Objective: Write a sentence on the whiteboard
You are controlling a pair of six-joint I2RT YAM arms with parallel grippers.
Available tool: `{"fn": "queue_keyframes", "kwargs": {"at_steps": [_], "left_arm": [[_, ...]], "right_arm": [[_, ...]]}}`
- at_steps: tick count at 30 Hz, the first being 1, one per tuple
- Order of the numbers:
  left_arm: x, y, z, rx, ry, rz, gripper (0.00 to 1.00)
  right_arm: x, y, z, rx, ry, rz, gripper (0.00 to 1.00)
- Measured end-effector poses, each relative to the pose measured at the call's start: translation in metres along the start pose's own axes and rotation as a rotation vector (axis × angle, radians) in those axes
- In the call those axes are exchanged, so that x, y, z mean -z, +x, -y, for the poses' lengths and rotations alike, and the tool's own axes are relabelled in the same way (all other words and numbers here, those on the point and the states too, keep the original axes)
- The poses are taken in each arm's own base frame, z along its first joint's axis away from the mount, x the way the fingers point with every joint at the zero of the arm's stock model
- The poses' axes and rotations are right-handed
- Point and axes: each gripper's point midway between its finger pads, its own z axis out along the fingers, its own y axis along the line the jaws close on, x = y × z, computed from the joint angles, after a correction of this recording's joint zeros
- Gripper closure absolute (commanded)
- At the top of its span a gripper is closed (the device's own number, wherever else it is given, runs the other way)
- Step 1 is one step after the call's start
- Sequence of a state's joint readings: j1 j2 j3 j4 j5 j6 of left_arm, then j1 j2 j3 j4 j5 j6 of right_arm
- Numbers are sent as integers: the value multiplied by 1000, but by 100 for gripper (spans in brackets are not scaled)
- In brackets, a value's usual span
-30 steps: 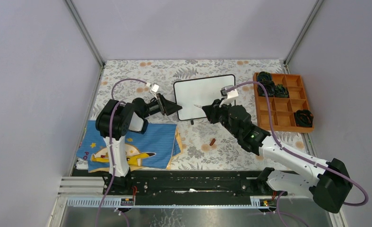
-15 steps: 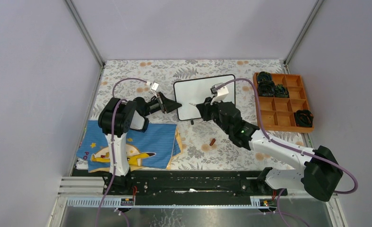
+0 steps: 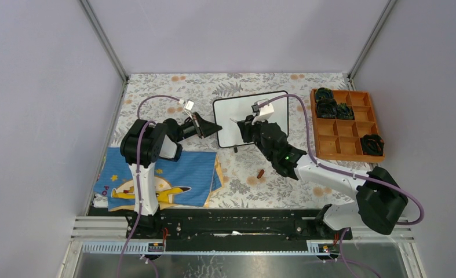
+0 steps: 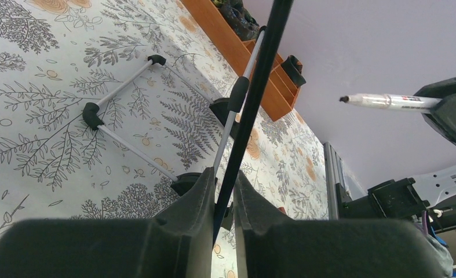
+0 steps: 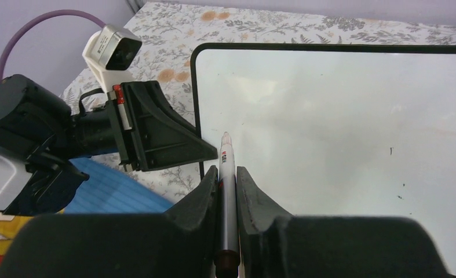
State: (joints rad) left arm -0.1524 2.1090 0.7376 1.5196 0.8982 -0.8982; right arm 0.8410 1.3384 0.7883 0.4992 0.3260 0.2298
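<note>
While your left gripper (image 4: 223, 177) pinches the blank whiteboard (image 3: 245, 113) by its left edge, near the far edge of the table (image 3: 167, 92), your right gripper (image 5: 228, 174) clamps the marker (image 5: 225, 155). Next, ease the tip forward gently.

We view an enclosure of three plain lilac walls: back wall (image 3: 237, 35), left wall (image 3: 40, 116) and right wall (image 3: 428, 87). They meet at a left metal post (image 3: 104, 40) and a right metal post (image 3: 373, 37). The table carries a pale cloth (image 3: 237, 188) printed with grey ferns and orange blossoms. A black rail (image 3: 231, 223) spans its near edge. The light is even.
</note>
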Motion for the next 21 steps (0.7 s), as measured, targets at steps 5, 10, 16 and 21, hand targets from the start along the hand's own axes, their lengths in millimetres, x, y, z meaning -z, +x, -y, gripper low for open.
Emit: {"fn": "queue_keyframes", "kwargs": {"at_steps": [5,10,16,21], "left_arm": [[0,-1,1,-14,5,3,87],[0,-1,1,-21,5,2,91],[0,-1,1,-26,7,2,95],[0,-1,1,-28,8,2,98]], "right_arm": [[-11,-3,-2,32,19,38,100],[-19,-8,-5,60,32,83,100],[-29,-11,-6,80,43,108,100],[-34,-14,-8,82,48,124,100]]}}
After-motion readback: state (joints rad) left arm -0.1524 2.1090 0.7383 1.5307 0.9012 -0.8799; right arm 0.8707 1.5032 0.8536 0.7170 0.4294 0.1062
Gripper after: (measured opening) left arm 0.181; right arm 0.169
